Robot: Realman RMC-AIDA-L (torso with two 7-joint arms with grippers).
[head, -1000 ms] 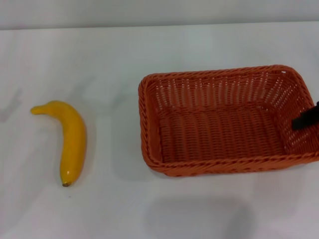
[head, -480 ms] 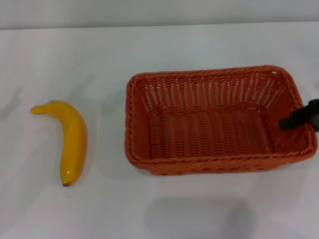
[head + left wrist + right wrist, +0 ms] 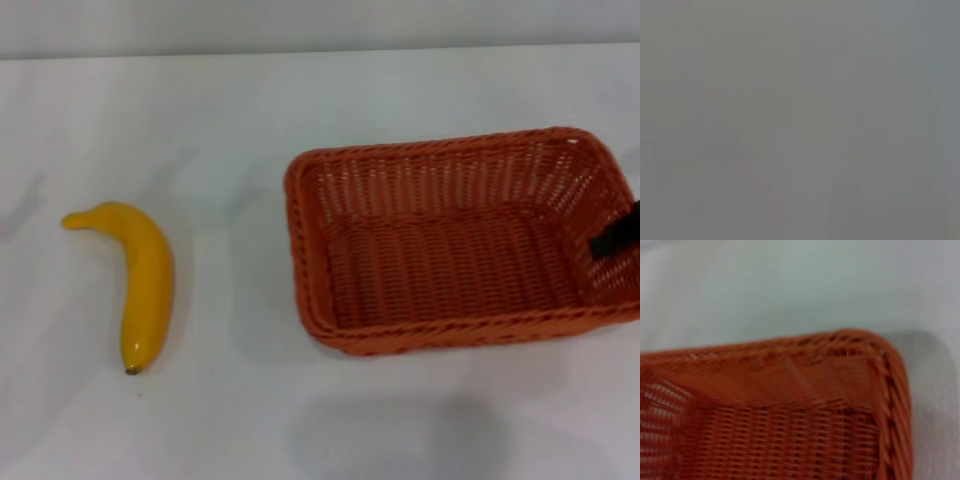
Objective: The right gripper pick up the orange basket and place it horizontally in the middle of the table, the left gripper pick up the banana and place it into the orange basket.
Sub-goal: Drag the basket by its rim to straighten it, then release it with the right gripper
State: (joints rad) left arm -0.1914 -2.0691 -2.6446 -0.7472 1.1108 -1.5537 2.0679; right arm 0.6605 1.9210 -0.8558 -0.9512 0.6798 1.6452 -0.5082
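The orange basket stands lengthwise on the right half of the white table, open side up and empty. A black finger of my right gripper reaches in from the right edge and lies against the inside of the basket's right wall, gripping that wall. The right wrist view looks down on one corner of the basket, with its braided rim. The yellow banana lies on the table at the left, well apart from the basket, stem pointing away from me. My left gripper is out of view, and its wrist view shows only plain grey.
Bare white tabletop separates the banana from the basket and runs along the front. The table's far edge meets a pale wall at the back. A soft shadow lies on the table in front of the basket.
The basket slid left with the right gripper's finger half a second ago, then moved back to the right. The banana has not moved.
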